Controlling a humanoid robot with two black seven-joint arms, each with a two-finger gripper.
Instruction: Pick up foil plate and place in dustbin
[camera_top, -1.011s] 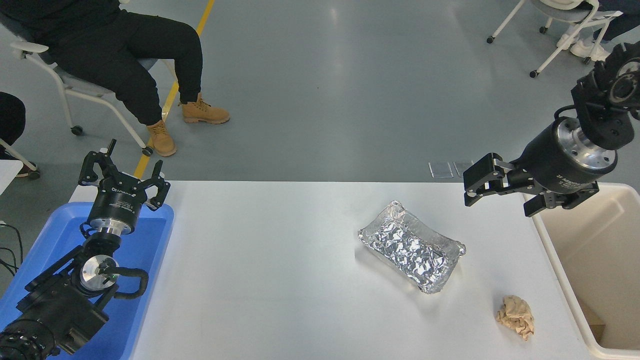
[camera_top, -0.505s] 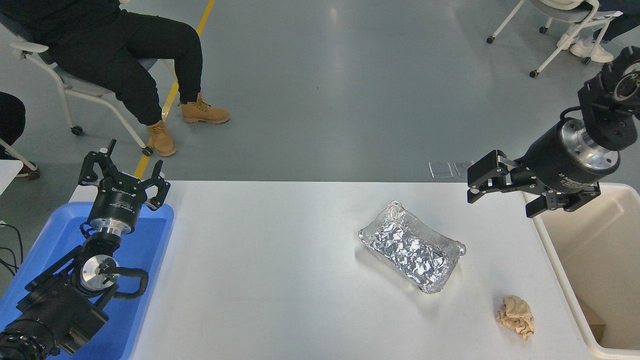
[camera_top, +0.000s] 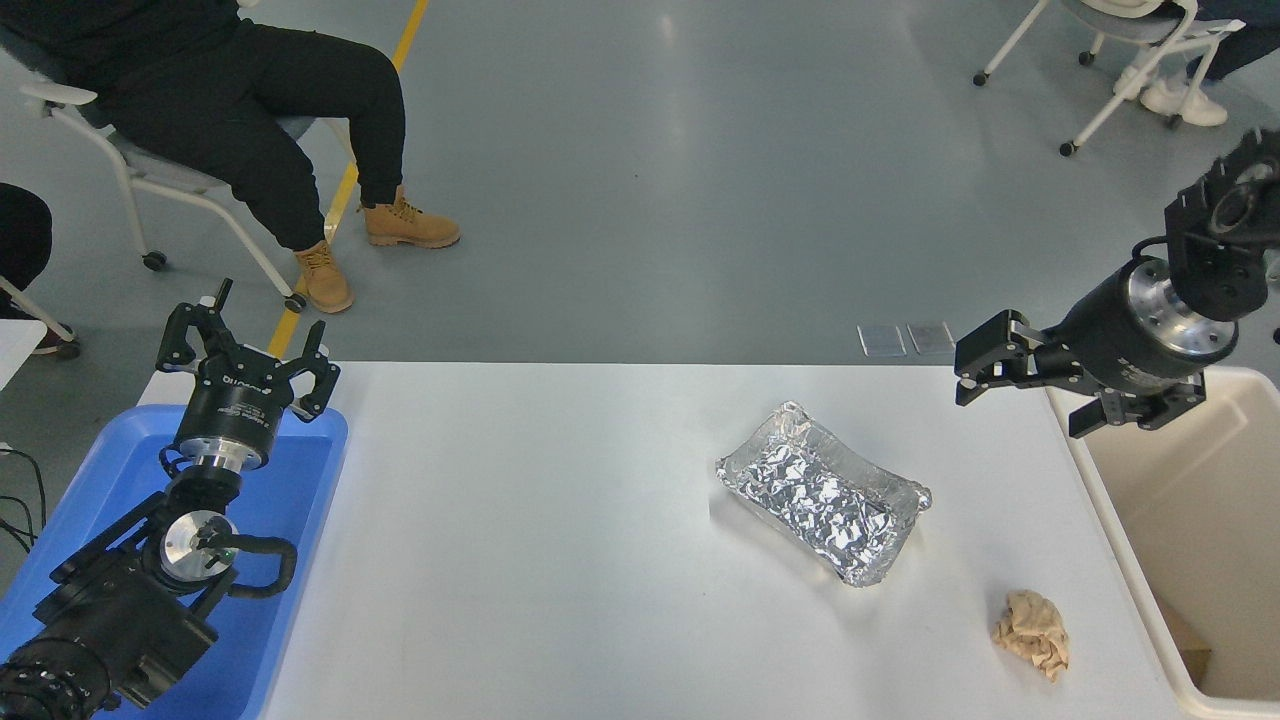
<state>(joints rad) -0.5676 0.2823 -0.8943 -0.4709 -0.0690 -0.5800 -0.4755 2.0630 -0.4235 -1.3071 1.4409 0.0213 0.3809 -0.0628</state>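
**Approach not yet made: plate untouched**

Your right end effector (camera_top: 1030, 392) hangs spread wide and empty above the far right of the worktop (camera_top: 560, 560), near the dustbin (camera_top: 1110, 520). The foil plate (camera_top: 822, 493) lies flat on the worktop, well apart from it. You need to reach in, lower over a raised rim and close gently; thin foil probably crushes. The left end effector (camera_top: 247, 350) sits parked over the blue tray (camera_top: 300, 500), spread.
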